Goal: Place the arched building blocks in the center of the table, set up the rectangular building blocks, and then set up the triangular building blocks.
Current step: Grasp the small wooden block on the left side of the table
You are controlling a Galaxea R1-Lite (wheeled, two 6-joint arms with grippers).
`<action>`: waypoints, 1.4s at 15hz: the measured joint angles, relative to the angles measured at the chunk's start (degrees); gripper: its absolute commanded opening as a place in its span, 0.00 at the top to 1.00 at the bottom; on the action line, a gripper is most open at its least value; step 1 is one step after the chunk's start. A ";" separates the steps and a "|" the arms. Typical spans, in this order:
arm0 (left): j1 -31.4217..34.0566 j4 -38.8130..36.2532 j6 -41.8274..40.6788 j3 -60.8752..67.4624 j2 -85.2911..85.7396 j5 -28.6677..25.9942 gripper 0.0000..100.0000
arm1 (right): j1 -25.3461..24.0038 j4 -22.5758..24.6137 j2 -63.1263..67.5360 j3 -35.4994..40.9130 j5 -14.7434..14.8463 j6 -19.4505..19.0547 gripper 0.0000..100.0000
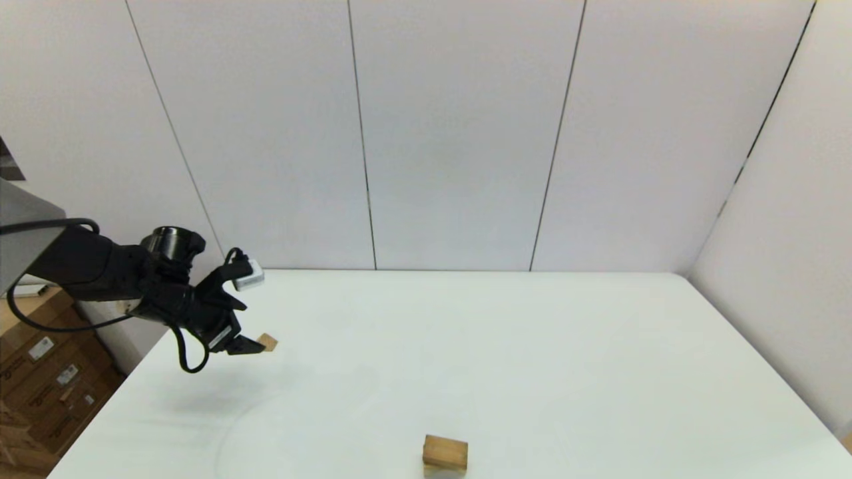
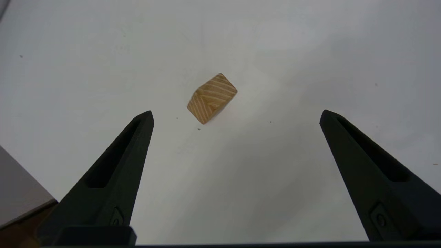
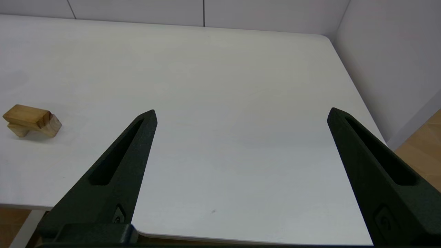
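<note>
Where the head view covers the scene: left claw (image 1: 249, 347) held above the left part of the white desk (image 1: 532, 346), arm reaching in from the left edge. Triangular block (image 1: 268, 342) lying on the desk just past the fingertips, partly masked by them. Contact between fingers and wedge not resolvable from this angle. Rectangular block (image 1: 445, 452) located near the front edge at mid-width, seated on top of another block; only a thin pale strip of the lower piece, the arched block (image 1: 442, 472), visible at the picture's lower edge. Stack well apart from the wedge. Cardboard boxes (image 1: 46, 379) stacked on the floor beyond the desk's left side. Right arm outside this view.

Left wrist view: left claw (image 2: 236, 115) spread wide, both black fingers (image 2: 119, 165) clear of everything. Triangular block (image 2: 212, 98) resting on the desk (image 2: 310, 51) beyond the fingertips, roughly between them, untouched, striped grain facing the camera.

Right wrist view: right claw (image 3: 241, 113) spread wide and holding nothing, positioned over the near right corner of the desk (image 3: 224, 86). Rectangular block (image 3: 24, 117) lying flat across the arched block (image 3: 51, 126), whose legs stand on the desk; stack far off to one side of this claw, near the desk's front edge.
</note>
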State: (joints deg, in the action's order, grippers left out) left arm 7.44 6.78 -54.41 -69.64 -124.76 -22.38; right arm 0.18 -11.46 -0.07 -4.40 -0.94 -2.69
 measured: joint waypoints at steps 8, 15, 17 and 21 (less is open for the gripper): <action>-0.74 0.90 -2.10 -1.27 0.23 0.23 0.00 | 0.00 0.02 0.00 0.00 0.00 0.00 0.00; -0.44 19.13 -8.46 -13.42 -1.71 0.20 0.00 | 0.00 0.00 0.00 0.00 0.00 0.00 0.00; -0.27 21.14 -10.23 -15.85 -3.66 0.20 0.00 | 0.00 0.00 0.00 0.00 0.00 0.00 0.00; 0.06 21.25 -11.08 -18.55 -8.48 0.22 0.00 | 0.00 0.02 0.00 0.00 0.00 0.00 0.00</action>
State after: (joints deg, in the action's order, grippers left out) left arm 7.50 28.03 -65.49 -88.20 -133.24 -22.16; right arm 0.18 -11.43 -0.07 -4.40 -0.94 -2.69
